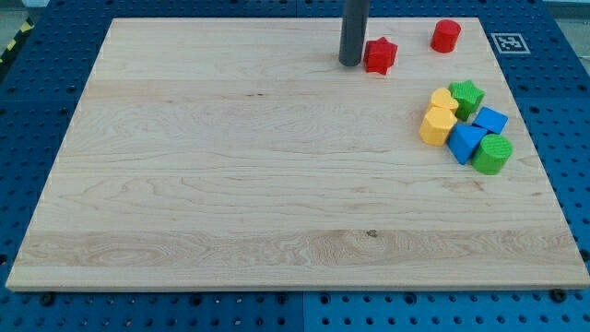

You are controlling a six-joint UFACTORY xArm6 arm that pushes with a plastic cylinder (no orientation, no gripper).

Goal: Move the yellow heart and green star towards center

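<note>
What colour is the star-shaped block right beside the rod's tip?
Red; the red star sits just right of my tip, in the camera view.

1. A single view looks down at a slant from beyond the near edge of the pale wooden bench (pixel 230 184), facing across it toward the view's top.
2. It stands far enough back to take in the whole board, with blue perforated surround (pixel 562 111) on all sides.
3. My tip (pixel 350 63), the dark rod's lower end, lands near the view's top, right of centre; the rod's upper part runs out of frame there.
</note>
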